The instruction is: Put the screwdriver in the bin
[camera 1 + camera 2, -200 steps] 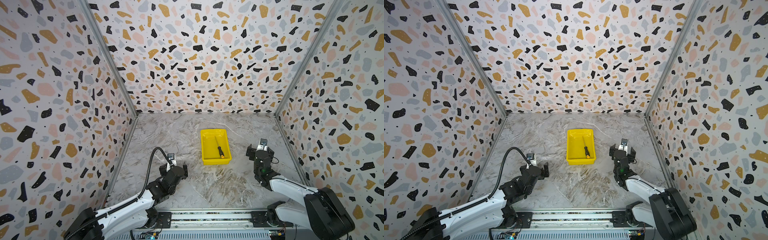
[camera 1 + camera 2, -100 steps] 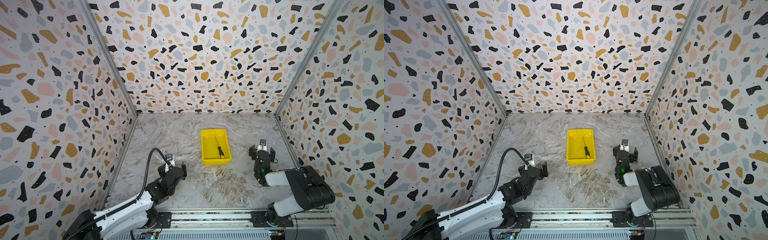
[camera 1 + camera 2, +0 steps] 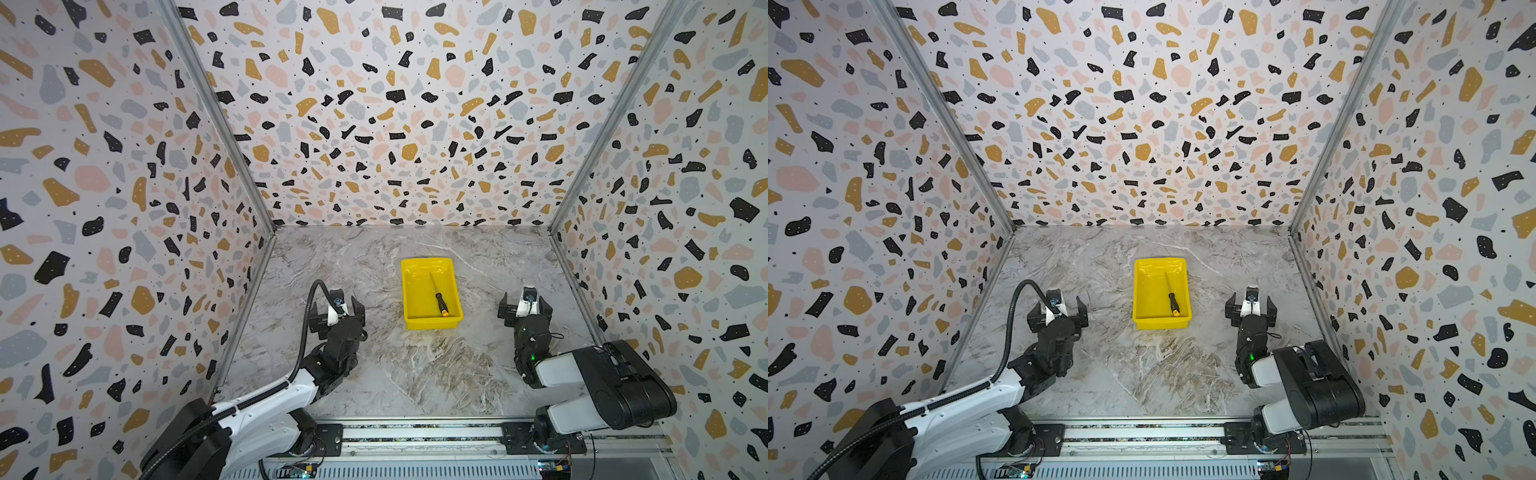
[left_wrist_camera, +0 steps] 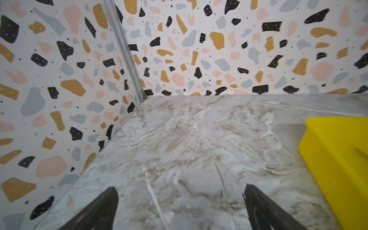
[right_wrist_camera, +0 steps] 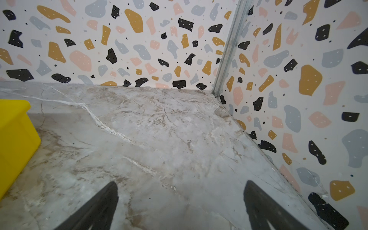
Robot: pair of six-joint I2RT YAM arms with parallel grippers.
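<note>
From here the bin [image 3: 417, 291] looks like smooth yellow plastic with a mild gloss. Inside it, the screwdriver [image 3: 438, 296] has a thin grey metal shaft and a dull black handle. Around the bin, the surface [image 3: 415, 374] looks like polished marble. The walls [image 3: 395, 124] behind the bin are matt print.

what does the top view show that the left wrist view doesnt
Only a top view: the screwdriver lying inside the bin, and both arms, with the left gripper and right gripper open on either side of the bin, holding nothing. Only the left wrist view: the bin's outer side wall up close and bare table between the left gripper's fingers. Both: the yellow bin, the marble table, the speckled walls.
</note>
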